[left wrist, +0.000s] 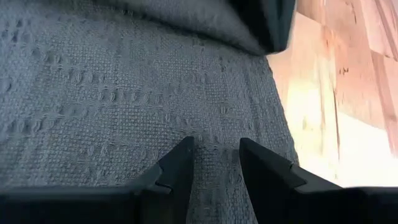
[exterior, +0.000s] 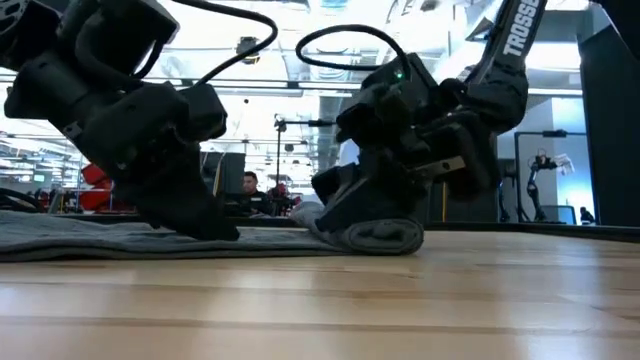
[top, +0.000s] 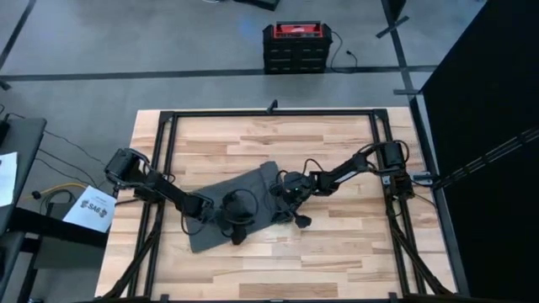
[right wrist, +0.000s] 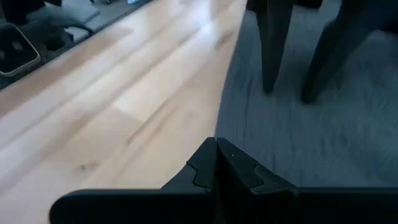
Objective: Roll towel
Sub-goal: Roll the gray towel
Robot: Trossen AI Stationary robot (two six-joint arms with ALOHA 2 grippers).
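Note:
The dark grey towel lies on the wooden table, slanting from near left to far right. Its left part lies flat. Its right end is turned into a short roll that rests on the table. My left gripper stands open on the flat part, near the towel's near edge, also seen in the high view. My right gripper is shut and sits at the rolled end, over the towel's edge. My left gripper sets both fingertips on the flat single-layer part of the towel, slanting down from the table's left. The fingers stand a little apart with no cloth raised between them. The cloth lies flat under them. My right gripper leans its shut fingers against the roll, slanting down from the table's right. The gripper's own body hides the place of contact. No cloth shows between the fingertips in the right wrist view, where they sit over the towel's edge.
Black frame rails run along the table's left, right and far sides. Bare wood lies near and to the right of the towel. A red and black case stands on the floor beyond the far edge. A person shows far behind.

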